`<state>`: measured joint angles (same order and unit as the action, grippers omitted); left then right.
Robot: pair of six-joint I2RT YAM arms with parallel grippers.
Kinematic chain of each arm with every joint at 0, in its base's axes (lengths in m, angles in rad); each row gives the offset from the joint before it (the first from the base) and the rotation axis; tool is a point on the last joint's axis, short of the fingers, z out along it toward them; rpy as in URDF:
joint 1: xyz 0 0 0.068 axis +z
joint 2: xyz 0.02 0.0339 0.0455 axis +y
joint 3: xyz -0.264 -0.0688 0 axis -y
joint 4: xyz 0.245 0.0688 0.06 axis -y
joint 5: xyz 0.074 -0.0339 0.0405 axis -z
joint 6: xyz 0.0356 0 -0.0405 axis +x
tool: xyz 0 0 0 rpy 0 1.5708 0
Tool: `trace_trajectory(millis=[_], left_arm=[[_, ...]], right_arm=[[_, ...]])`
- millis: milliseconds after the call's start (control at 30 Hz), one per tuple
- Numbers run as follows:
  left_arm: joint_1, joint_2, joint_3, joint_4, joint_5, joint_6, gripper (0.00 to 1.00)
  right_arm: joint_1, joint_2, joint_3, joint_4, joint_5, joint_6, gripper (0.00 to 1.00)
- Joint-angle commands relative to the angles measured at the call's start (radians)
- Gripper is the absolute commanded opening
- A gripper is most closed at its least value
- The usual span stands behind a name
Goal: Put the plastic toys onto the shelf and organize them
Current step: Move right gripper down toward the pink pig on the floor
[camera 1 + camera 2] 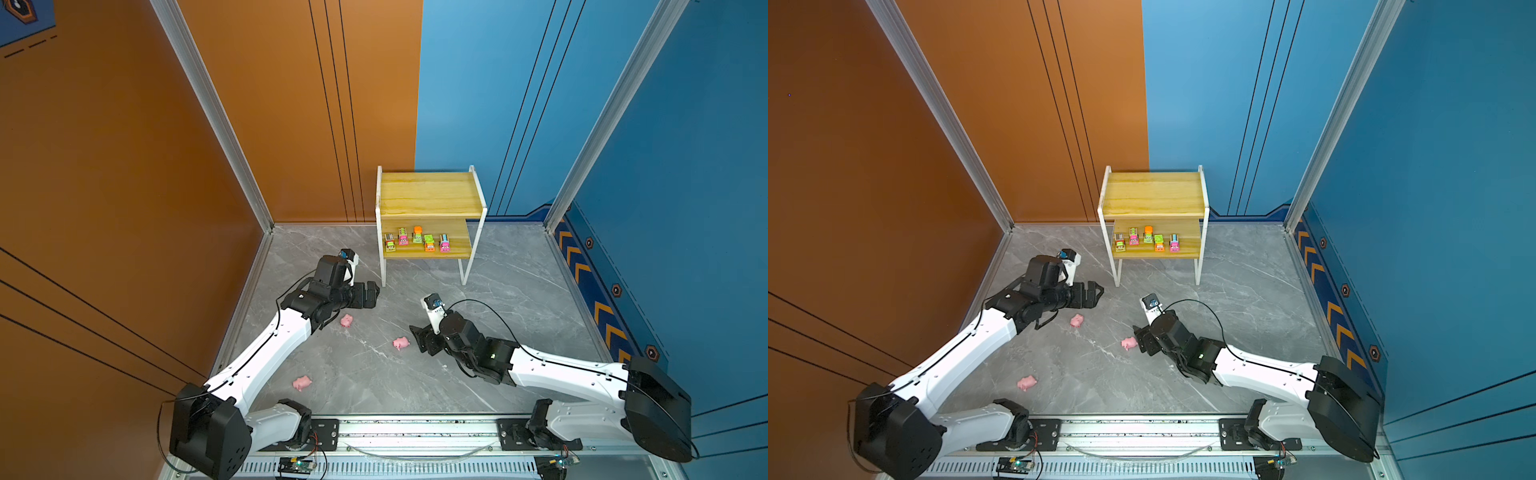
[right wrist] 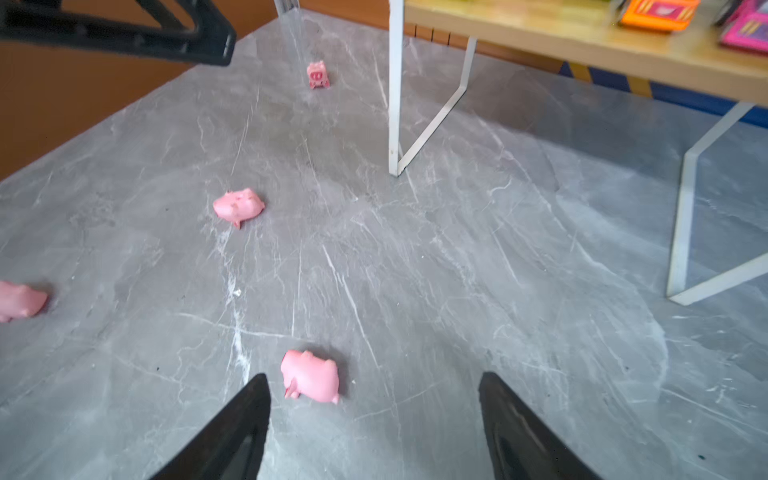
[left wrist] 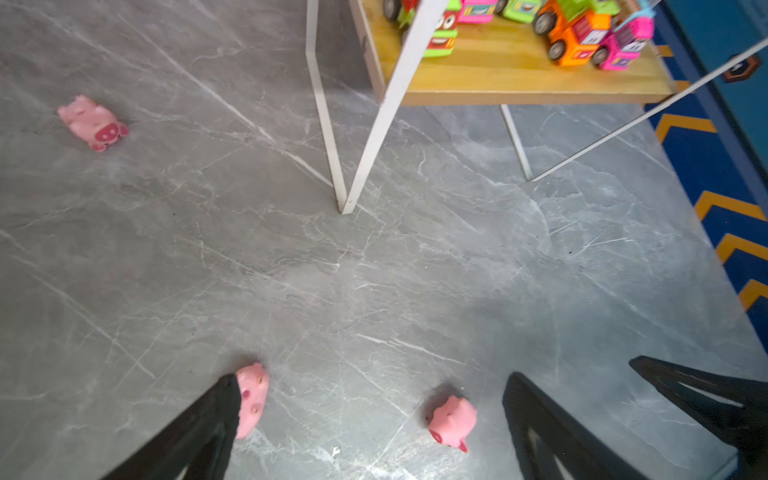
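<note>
The shelf (image 1: 430,195) (image 1: 1152,195) stands at the back, and several toy trucks (image 1: 417,241) (image 1: 1148,240) are lined up on its lower board. Pink pigs lie on the grey floor in both top views: one (image 1: 346,320) beside the left arm, one (image 1: 401,343) in front of my right gripper (image 1: 415,338), one (image 1: 302,382) nearer the front. The right wrist view shows a fourth pig (image 2: 318,75) far off. My right gripper (image 2: 374,386) is open, and a pig (image 2: 309,376) lies on the floor just ahead of its fingertips. My left gripper (image 1: 376,291) (image 3: 374,380) is open and holds nothing.
The shelf's thin white legs (image 3: 345,166) (image 2: 395,124) stand close to both grippers. The orange wall runs along the left and the blue wall with chevrons (image 1: 602,316) along the right. The arm rail (image 1: 415,432) lines the front edge.
</note>
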<state>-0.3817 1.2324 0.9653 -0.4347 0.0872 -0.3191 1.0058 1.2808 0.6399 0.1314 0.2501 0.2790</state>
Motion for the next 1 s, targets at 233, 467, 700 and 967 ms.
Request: trace_trajectory(millis=[233, 467, 700, 967], left_arm=[[-0.068, -0.02, -0.087, -0.107, -0.104, -0.103, 0.96], [-0.129, 0.003, -0.123, -0.105, -0.14, -0.115, 0.95], [-0.182, 0.061, -0.115, -0.105, -0.174, -0.113, 0.95], [-0.2, 0.071, -0.103, -0.105, -0.187, -0.106, 0.94]], right_arm=[[0.008, 0.128, -0.023, -0.013, -0.182, 0.02, 0.68], [0.011, 0.216, 0.006, -0.021, -0.21, 0.015, 0.61], [0.01, 0.333, 0.074, 0.007, -0.196, 0.02, 0.55], [0.001, 0.42, 0.185, -0.029, -0.169, 0.006, 0.48]])
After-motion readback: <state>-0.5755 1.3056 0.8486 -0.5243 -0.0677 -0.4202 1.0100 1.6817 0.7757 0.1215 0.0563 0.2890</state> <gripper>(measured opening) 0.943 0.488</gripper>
